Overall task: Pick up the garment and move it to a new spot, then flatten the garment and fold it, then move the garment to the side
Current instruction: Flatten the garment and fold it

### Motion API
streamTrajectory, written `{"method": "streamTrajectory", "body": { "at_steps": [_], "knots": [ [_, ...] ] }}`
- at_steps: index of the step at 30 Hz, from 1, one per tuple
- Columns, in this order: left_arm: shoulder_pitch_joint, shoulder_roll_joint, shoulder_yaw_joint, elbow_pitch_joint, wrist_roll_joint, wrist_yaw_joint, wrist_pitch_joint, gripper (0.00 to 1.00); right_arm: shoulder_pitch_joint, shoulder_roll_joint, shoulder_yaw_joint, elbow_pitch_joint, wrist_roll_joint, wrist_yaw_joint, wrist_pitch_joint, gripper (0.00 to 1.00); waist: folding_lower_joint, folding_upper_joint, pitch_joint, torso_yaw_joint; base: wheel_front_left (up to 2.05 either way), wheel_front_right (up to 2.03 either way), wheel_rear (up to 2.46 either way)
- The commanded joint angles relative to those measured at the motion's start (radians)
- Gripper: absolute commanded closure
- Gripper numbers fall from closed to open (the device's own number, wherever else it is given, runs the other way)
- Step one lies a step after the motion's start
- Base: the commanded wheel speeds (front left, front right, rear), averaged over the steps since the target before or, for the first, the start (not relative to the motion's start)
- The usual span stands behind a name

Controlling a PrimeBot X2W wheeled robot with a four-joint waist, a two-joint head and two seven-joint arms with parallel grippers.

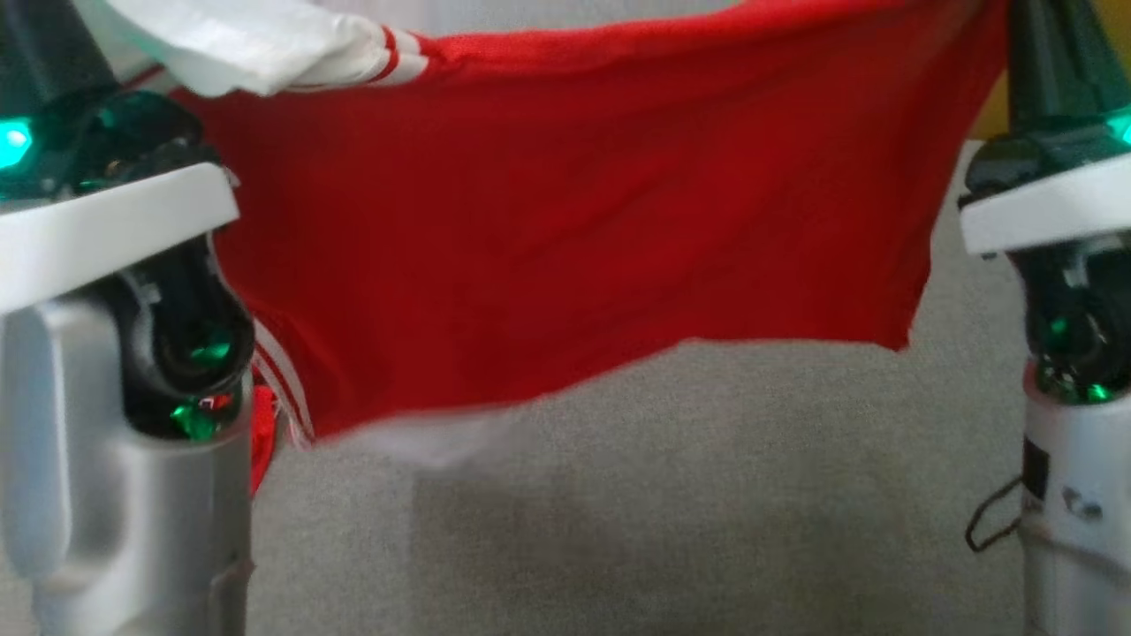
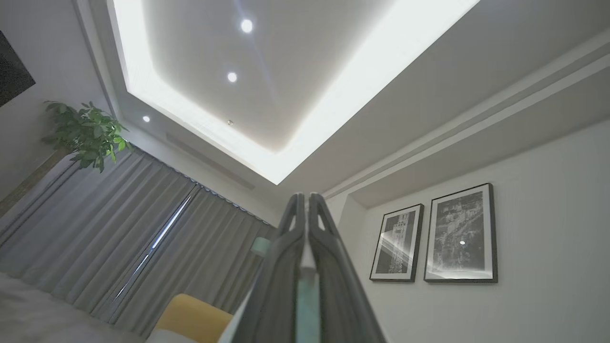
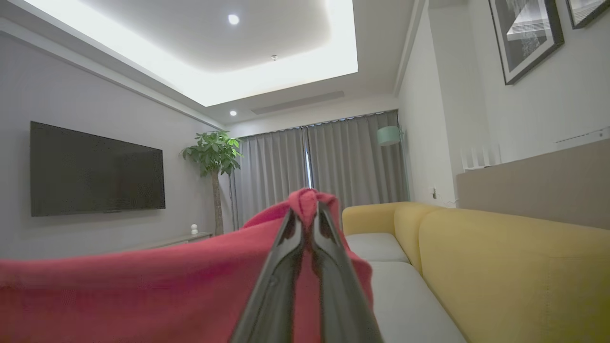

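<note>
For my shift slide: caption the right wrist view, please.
Right gripper shut on a bunched red garment, yellow sofa beyond.

Your head camera looks down, close on the garment [image 1: 565, 221]; both wrist cameras tilt upward, sharing curtains [image 2: 119, 238], plant [image 2: 86, 133] and ceiling [image 2: 214, 57].

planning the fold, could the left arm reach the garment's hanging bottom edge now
Probably not. The left tool is shut, apparently on the red garment's top corner, and the right tool pinches the other, so the cloth hangs stretched between them. Reaching the bottom edge would mean letting go.
</note>
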Motion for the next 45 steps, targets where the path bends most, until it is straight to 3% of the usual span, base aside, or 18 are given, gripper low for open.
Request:
{"method": "streamTrajectory", "body": {
  "at_steps": [1, 8, 13, 19, 23, 30, 35, 45],
  "knots": [
    [-0.04, 0.031, 0.027, -0.044, -0.002, 0.007, 0.014, 1.0, -0.006, 0.006, 0.017, -0.046, 0.009, -0.001, 0.016, 1.0, 0.0001, -0.0001, -0.002, 0.003, 0.0, 0.0, 0.0],
    [-0.044, 0.052, 0.01, -0.167, -0.005, 0.054, 0.119, 1.0, 0.084, 0.033, -0.014, -0.208, 0.038, -0.001, 0.138, 1.0, 0.0001, -0.0001, 0.023, 0.008, 0.0, 0.0, 0.0],
    [-0.108, 0.083, 0.014, -0.034, -0.023, 0.04, 0.166, 1.0, 0.048, 0.037, -0.031, -0.162, 0.042, -0.001, 0.169, 1.0, 0.0001, -0.0001, 0.095, -0.003, 0.0, 0.0, 0.0],
    [-0.338, 0.149, 0.035, 0.282, -0.021, -0.037, 0.154, 1.0, -0.204, 0.037, -0.028, 0.1, 0.021, -0.001, 0.102, 1.0, 0.0001, -0.0001, 0.27, -0.02, 0.0, 0.0, 0.0],
    [-0.543, 0.179, 0.043, 0.487, 0.003, -0.087, 0.09, 1.0, -0.442, 0.028, -0.024, 0.33, -0.004, -0.001, -0.014, 1.0, 0.0001, -0.0001, 0.359, -0.021, 0.0, 0.0, 0.0],
    [-0.753, 0.156, 0.035, 0.755, 0.014, -0.157, -0.041, 1.0, -0.711, -0.039, -0.01, 0.682, -0.046, -0.001, -0.269, 1.0, 0.0001, -0.0001, 0.427, 0.018, 0.0, 0.0, 0.0],
    [-0.72, 0.115, -0.016, 0.872, 0.027, -0.207, -0.097, 1.0, -0.718, -0.084, 0.039, 0.873, -0.034, -0.001, -0.337, 1.0, 0.0001, -0.0001, 0.439, 0.054, 0.0, 0.0, 0.0],
    [-0.414, 0.094, -0.117, 0.959, 0.029, -0.257, -0.137, 1.0, -0.509, -0.19, 0.218, 1.092, 0.095, -0.001, -0.259, 1.0, 0.0001, -0.0001, 0.411, 0.097, 0.0, 0.0, 0.0]
  ]
}}
